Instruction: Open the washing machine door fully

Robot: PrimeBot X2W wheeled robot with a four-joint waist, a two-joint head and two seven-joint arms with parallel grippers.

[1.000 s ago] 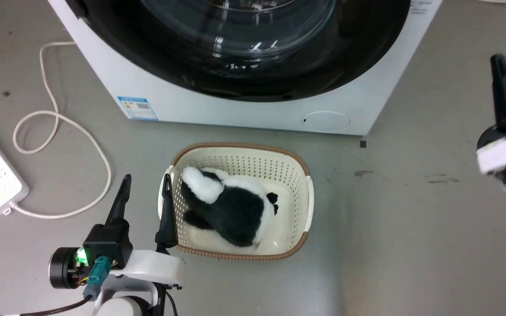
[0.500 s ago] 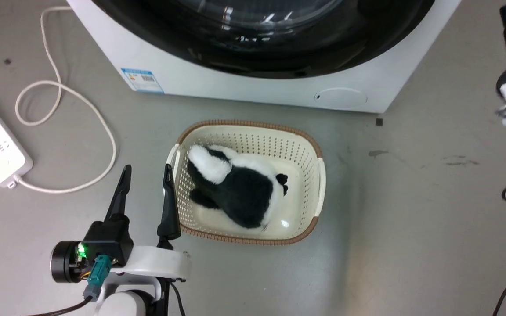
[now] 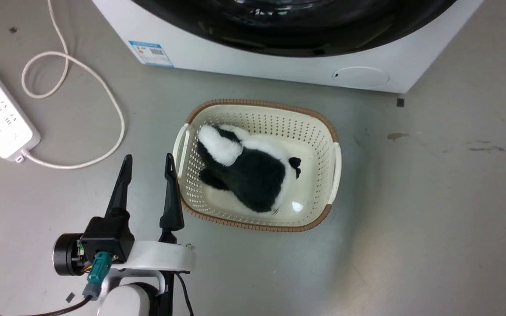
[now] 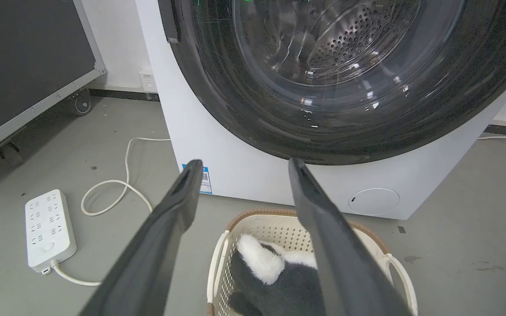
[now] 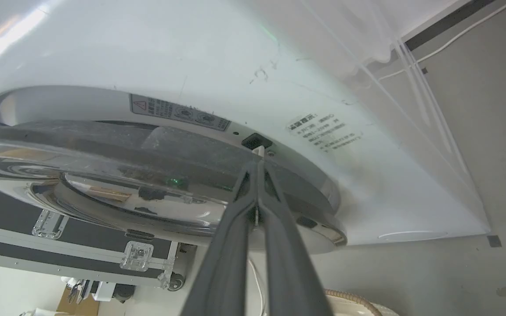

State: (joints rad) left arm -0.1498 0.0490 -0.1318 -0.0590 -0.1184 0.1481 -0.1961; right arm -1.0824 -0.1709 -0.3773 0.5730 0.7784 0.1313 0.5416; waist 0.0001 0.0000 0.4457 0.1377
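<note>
At the latch side, my right tool, fingers pressed together, noses the rim of the washing machine door, seemingly just ajar from the machine front. I'd hook behind that rim and sweep along its arc; left tool hangs spread.

Basket before the washing machine door, toy inside; power strip left

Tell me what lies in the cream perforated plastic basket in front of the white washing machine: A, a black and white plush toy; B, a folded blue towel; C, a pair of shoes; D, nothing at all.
A: a black and white plush toy lies inside the cream perforated plastic basket on the floor before the white washing machine.
</note>
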